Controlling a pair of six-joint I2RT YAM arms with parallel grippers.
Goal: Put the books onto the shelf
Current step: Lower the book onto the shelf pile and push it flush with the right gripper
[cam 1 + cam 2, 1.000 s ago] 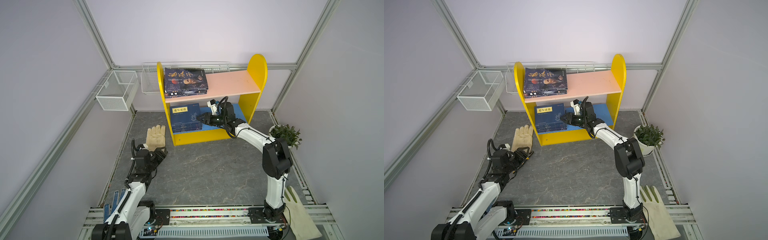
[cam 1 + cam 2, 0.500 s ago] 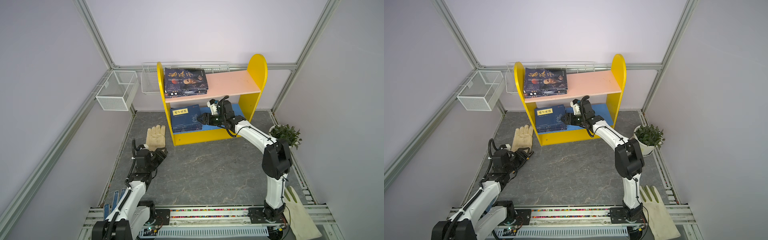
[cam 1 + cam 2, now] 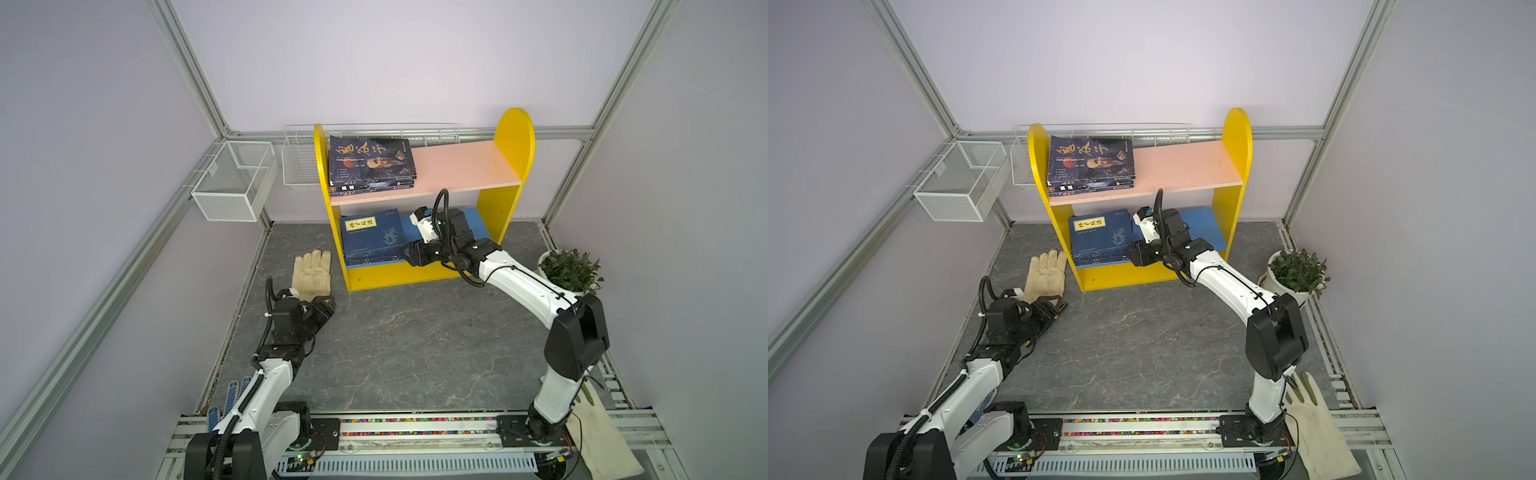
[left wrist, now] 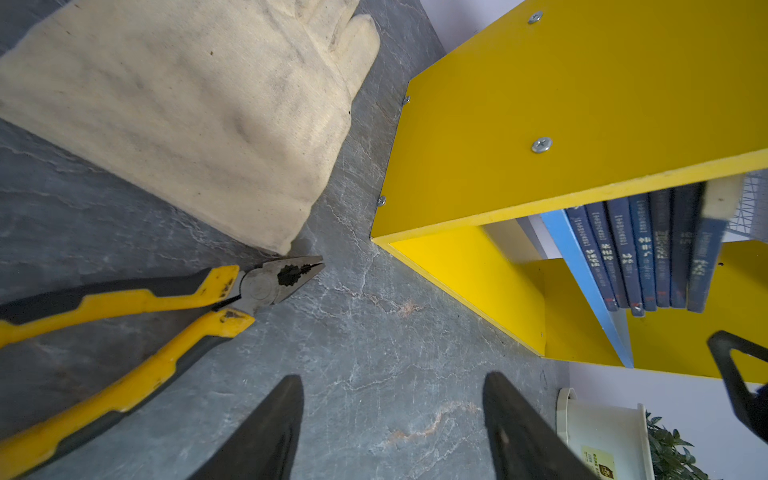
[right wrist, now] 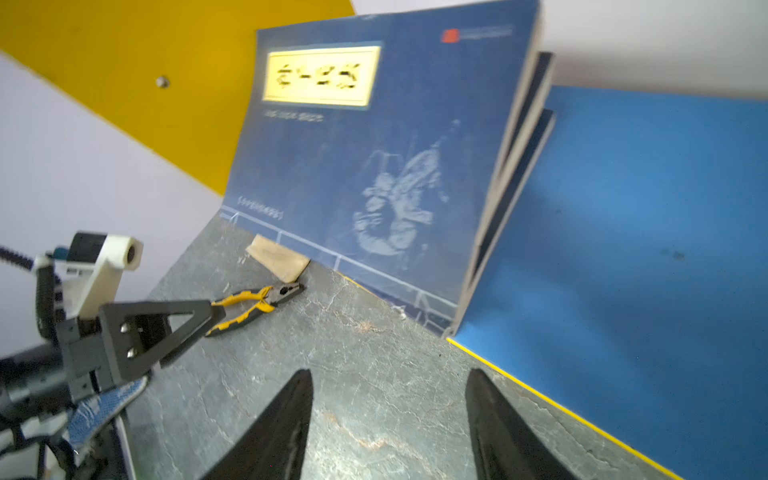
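Thin navy books with yellow title labels (image 3: 372, 239) lie stacked flat on the blue lower board of a small two-tier wooden shelf (image 3: 513, 141) with yellow round-topped sides and a pink upper board. The stack sits just beyond the right end effector (image 3: 408, 254), whose jaws stand partly apart and empty at the stack's open side. Thick dark glossy paperbacks (image 3: 370, 160) are piled on the pink board, above and beyond it. The left end effector (image 4: 390, 382) hovers low over the grey stone-patterned counter (image 3: 415, 340), well short of the shelf, with its jaws wide and holding nothing.

No book shows on the counter, so shelving looks nearly finished. The next move probably calls for closing the right jaws beside the books without dragging the navy stack's splayed edges.

Counted:
- one shelf
- about six navy spines
- roughly three paperbacks
- one cream work glove (image 3: 311, 274), beside the left end effector
- one pair of yellow-handled pliers (image 4: 166, 303), also beside it
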